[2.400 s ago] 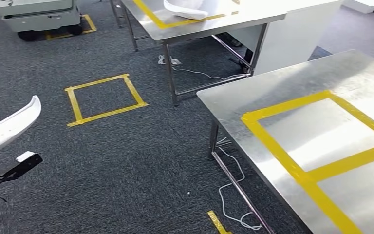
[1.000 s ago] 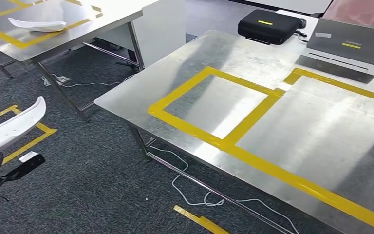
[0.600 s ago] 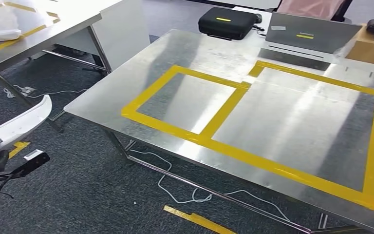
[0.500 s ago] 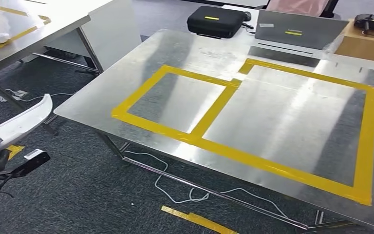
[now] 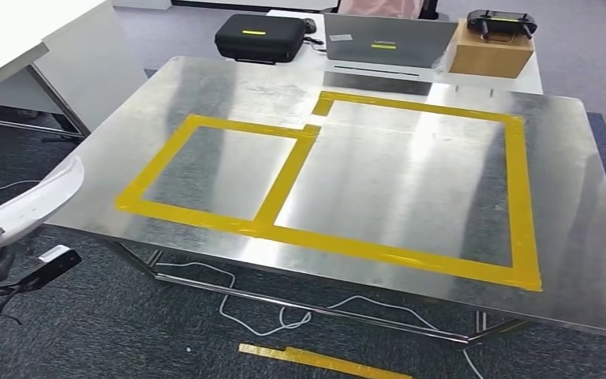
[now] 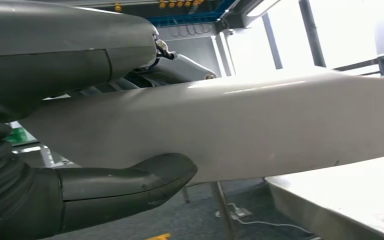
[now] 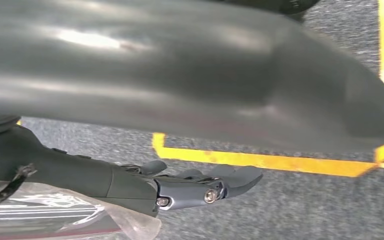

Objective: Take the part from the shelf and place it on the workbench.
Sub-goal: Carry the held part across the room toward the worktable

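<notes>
The left hand (image 6: 80,150) grips the long, curved white plastic part (image 6: 240,125) — thumb under it, darker fingers over the top. In the head view this part (image 5: 28,201) is held low at the robot's left, its upper tip just overlapping the near left corner of the shiny steel workbench (image 5: 568,197), apart from the surface. The bench top carries a yellow tape outline (image 5: 284,178) split into a smaller and a larger rectangle. Beyond its far edge sit a black zipped case (image 5: 256,37), a grey laptop (image 5: 387,41) and a brown cardboard box (image 5: 491,51) with a black controller on it. The right hand (image 7: 200,185) hangs over dark grey carpet (image 7: 305,210) with yellow floor tape (image 7: 260,160) — its fingers extended, holding nothing.
</notes>
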`<action>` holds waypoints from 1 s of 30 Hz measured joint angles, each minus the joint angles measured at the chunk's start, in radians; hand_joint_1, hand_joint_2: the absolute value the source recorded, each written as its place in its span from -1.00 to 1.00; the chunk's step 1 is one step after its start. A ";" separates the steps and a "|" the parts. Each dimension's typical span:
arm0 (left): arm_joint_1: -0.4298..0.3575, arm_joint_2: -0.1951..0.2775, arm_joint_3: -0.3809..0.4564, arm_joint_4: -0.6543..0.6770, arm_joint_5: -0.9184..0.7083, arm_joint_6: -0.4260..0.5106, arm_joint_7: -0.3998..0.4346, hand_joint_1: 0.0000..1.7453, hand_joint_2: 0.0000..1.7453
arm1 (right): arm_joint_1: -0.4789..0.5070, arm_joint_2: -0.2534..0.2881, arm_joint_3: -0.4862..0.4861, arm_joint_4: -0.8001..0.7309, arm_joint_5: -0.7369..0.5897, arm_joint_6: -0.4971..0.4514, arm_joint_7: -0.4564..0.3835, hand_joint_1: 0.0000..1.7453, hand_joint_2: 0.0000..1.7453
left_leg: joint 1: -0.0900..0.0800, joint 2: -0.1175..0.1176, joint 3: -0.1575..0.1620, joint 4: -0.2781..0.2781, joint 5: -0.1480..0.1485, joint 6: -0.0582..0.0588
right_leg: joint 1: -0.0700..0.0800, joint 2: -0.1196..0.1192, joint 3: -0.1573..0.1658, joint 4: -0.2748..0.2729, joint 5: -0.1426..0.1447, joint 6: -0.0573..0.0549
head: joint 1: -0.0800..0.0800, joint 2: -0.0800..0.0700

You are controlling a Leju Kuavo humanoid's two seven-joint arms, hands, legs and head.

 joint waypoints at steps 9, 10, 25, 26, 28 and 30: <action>-0.001 -0.007 -0.010 0.001 -0.001 0.000 0.000 1.00 1.00 | 0.000 -0.001 0.001 0.000 -0.002 -0.002 0.000 -1.00 -1.00 | 0.000 0.104 0.005 -0.012 0.002 0.024 | -0.009 -0.130 -0.113 0.234 -0.096 0.032 | 0.012 0.000; -0.001 -0.008 -0.011 0.001 -0.001 0.000 0.000 1.00 1.00 | 0.000 -0.001 0.001 0.000 -0.002 -0.002 0.000 -1.00 -1.00 | 0.000 0.114 0.008 -0.012 0.000 0.021 | -0.009 -0.144 -0.071 0.159 -0.062 0.031 | 0.012 0.000; -0.005 -0.009 -0.015 0.006 0.001 -0.001 0.000 1.00 1.00 | -0.002 0.000 0.002 -0.001 0.011 -0.023 -0.002 -1.00 -1.00 | 0.001 0.059 -0.078 0.177 -0.053 -0.017 | 0.002 -0.100 0.027 -0.009 -0.009 -0.021 | -0.002 0.000; -0.006 -0.009 -0.015 0.006 0.002 0.000 0.000 1.00 1.00 | -0.002 0.000 0.003 -0.001 0.014 -0.025 -0.004 -1.00 -1.00 | 0.000 0.055 -0.047 0.108 -0.021 -0.013 | 0.003 -0.096 0.029 -0.009 -0.010 -0.020 | -0.002 0.000; -0.010 -0.010 -0.015 0.006 0.004 0.001 -0.001 1.00 1.00 | -0.003 0.000 0.005 0.000 0.017 -0.028 -0.009 -1.00 -1.00 | -0.002 0.049 -0.008 0.013 0.009 -0.008 | 0.007 -0.090 0.026 -0.005 -0.013 -0.016 | -0.001 0.000; -0.012 -0.011 -0.015 0.006 0.004 0.002 -0.002 1.00 1.00 | -0.003 0.000 0.006 0.000 0.018 -0.029 -0.011 -1.00 -1.00 | -0.004 0.048 -0.004 -0.006 0.009 -0.010 | 0.009 -0.088 0.019 -0.002 -0.014 -0.020 | 0.000 0.000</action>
